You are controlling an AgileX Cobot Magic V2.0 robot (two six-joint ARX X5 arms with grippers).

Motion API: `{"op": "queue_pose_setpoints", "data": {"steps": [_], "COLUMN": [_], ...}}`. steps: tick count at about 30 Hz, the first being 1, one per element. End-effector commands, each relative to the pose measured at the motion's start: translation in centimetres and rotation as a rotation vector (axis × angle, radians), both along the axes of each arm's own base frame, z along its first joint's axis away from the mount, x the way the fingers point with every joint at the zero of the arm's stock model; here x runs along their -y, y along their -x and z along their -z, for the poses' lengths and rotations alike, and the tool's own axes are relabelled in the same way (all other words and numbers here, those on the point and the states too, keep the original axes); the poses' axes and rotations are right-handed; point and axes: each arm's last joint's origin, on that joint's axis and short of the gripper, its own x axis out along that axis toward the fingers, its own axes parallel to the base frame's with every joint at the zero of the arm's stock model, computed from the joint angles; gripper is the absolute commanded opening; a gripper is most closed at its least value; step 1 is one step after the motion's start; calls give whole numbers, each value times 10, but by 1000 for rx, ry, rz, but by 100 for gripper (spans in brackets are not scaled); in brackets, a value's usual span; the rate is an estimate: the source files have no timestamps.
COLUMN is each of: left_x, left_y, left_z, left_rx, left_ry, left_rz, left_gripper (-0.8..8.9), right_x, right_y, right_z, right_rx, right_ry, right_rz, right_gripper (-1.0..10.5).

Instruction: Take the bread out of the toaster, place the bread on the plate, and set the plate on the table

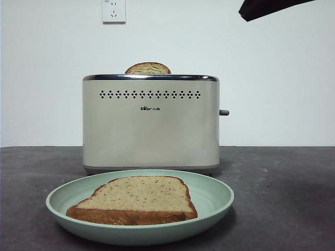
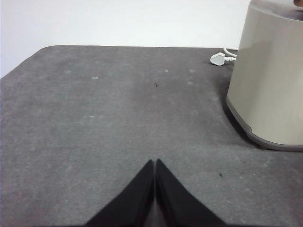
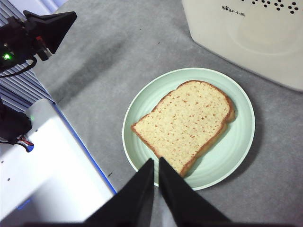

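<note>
1. The bread [image 1: 135, 200], a whole slice of pale golden speckled sandwich bread with a dark brown crust, lies flat in the plate [image 1: 217, 196], a round shallow mint-green matte dish. I judge the lift out of the toaster and the placing on the plate to be done.

2. The plate sits on the table [image 1: 282, 183], a flat dark grey-brown mottled top, just in front of the toaster [image 1: 151, 123], a boxy cream-beige appliance with a chrome top rim and rows of small dark vent holes. So the last step looks finished too, as far as I can see.

3. A second slice [image 1: 148, 68] shows only its domed top above the toaster's slot; it is not the one I was asked to move.

4. My right gripper [image 3: 156, 163] hangs above the near rim of the plate, its jaws pressed together and holding nothing.

5. My left gripper [image 2: 155, 163] waits low over bare table beside the toaster, jaws also pressed together and empty.

6. By my judgement nothing is left but to keep clear.
</note>
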Motion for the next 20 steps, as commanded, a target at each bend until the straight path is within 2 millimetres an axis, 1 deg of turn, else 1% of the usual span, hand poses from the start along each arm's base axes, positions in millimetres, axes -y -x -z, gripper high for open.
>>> {"op": "queue_pose_setpoints", "data": {"steps": [1, 20], "left_x": [0, 0], "left_y": [-1, -1], "left_z": [9, 8], "left_rx": [-28, -27], "left_ry": [17, 27], "left_rz": [-2, -4], "left_gripper": [4, 4], "right_x": [-2, -2], "right_y": [0, 0], "right_z": [-3, -3], "right_rx": [15, 15], "right_ry": [-6, -6], "right_rz": [-13, -13], "right_gripper": [4, 4]}}
